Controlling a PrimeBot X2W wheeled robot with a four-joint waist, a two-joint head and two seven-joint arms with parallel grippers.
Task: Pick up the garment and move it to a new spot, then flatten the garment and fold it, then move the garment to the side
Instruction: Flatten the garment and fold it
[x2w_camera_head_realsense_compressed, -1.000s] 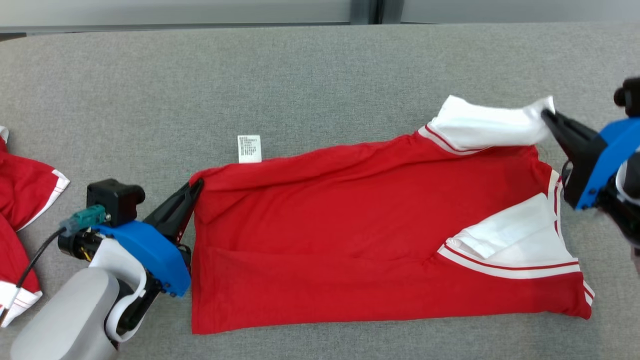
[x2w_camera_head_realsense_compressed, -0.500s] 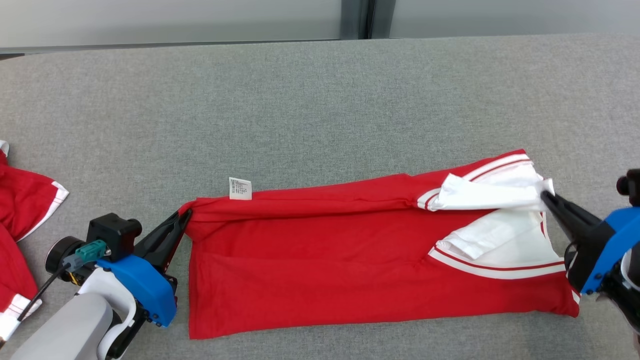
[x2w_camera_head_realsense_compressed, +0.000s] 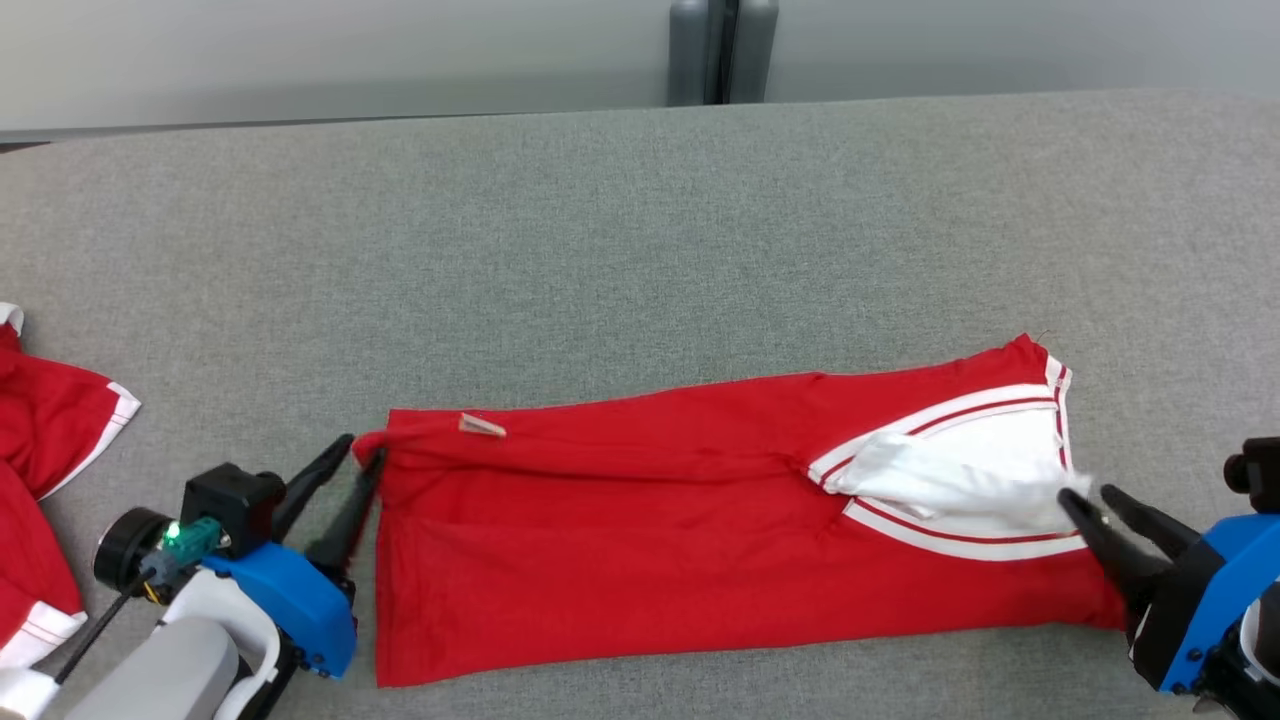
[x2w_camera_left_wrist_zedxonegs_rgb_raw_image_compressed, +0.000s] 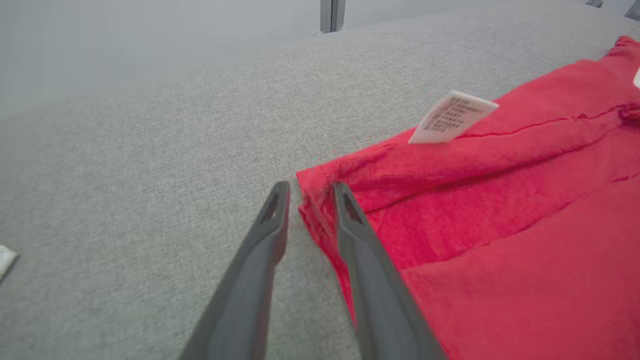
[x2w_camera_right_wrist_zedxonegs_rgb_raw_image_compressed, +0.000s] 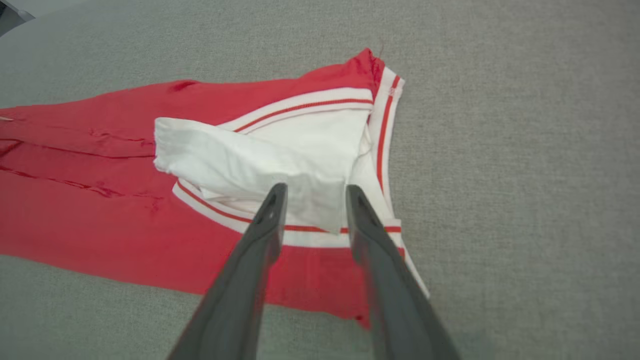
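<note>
Garment (x2w_camera_head_realsense_compressed: 640, 540) lay on the grey desk (x2w_camera_head_realsense_compressed: 600, 250), folded lengthwise into a long red band running left to right across the near part of the surface.

Left hand (x2w_camera_head_realsense_compressed: 360, 450): at the band's left end, by the far corner. Fingers parted, not clamped. In the left wrist view the corner of the cloth sat in the gap between the fingertips, and the right-hand finger lay over the red edge. Nothing gripped.

Right hand (x2w_camera_head_realsense_compressed: 1087, 494): at the band's right end, fingers parted, nothing gripped. Tips were just at the loose end of the white sleeve (x2w_camera_head_realsense_compressed: 950, 480), which lay on top of the red-and-white striped trim. In the right wrist view the sleeve's end lay between the two fingertips.

Care label (x2w_camera_head_realsense_compressed: 482, 426): near the left end on the far edge, standing up off the cloth.

A second red garment (x2w_camera_head_realsense_compressed: 40, 440) with white trim lay at the desk's left edge, well apart from the first.
</note>
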